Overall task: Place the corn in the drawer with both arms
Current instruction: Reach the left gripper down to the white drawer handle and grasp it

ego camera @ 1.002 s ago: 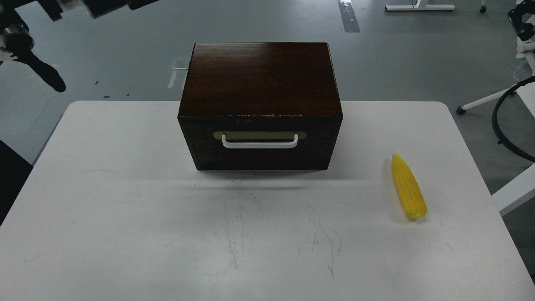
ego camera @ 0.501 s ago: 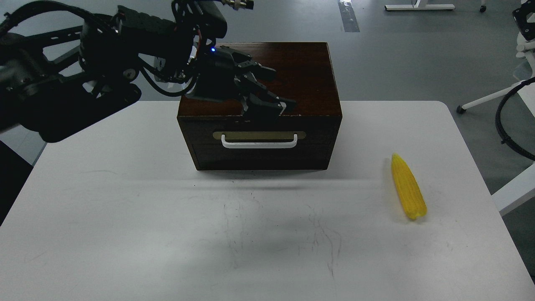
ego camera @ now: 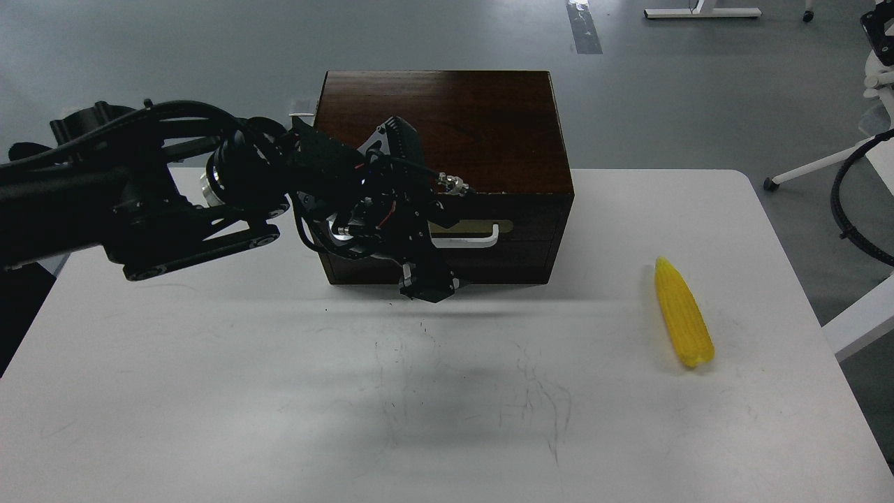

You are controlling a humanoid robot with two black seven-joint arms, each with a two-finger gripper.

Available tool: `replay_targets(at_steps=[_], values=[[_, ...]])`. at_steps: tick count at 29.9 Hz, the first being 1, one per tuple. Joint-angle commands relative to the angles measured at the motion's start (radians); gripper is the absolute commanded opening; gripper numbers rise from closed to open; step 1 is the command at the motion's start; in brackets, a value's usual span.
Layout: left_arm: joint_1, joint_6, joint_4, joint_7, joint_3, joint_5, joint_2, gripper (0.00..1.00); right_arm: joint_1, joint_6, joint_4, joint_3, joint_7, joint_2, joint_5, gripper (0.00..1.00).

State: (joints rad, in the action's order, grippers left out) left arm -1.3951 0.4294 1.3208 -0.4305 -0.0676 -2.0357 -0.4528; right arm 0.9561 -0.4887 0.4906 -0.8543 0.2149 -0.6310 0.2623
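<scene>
The corn (ego camera: 683, 313) lies on the white table (ego camera: 209, 384) at the right, pointed end away from me, nothing touching it. The dark brown cabinet (ego camera: 447, 119) stands at the table's back middle. Its drawer (ego camera: 517, 241) is closed, and my arm hides the left part of the white bar handle (ego camera: 475, 241). My left arm comes in from the left, and its gripper (ego camera: 427, 283) hangs in front of the drawer's lower left, pointing down. It is dark and its fingers cannot be told apart. My right arm is out of view.
A black cable (ego camera: 841, 209) and white furniture legs (ego camera: 810, 170) stand off the table's right side. The grey floor lies beyond the table's back edge. The table surface in front of the cabinet is scuffed.
My left arm has swung in from the upper left and dropped from above the cabinet top to in front of the drawer. The corn and the cabinet have not moved.
</scene>
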Motion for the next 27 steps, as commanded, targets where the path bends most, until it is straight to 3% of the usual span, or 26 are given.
replay_targets(at_steps=[1,27], values=[[0.004,0.0,-0.003,-0.026,-0.006,-0.028,-0.004,0.87,0.0,0.0,0.002,-0.002,0.0,-0.001,0.0,1.0],[-0.042,0.0,-0.005,-0.024,-0.064,-0.121,-0.006,0.88,0.001,0.0,0.003,0.0,-0.002,-0.007,0.0,1.0]])
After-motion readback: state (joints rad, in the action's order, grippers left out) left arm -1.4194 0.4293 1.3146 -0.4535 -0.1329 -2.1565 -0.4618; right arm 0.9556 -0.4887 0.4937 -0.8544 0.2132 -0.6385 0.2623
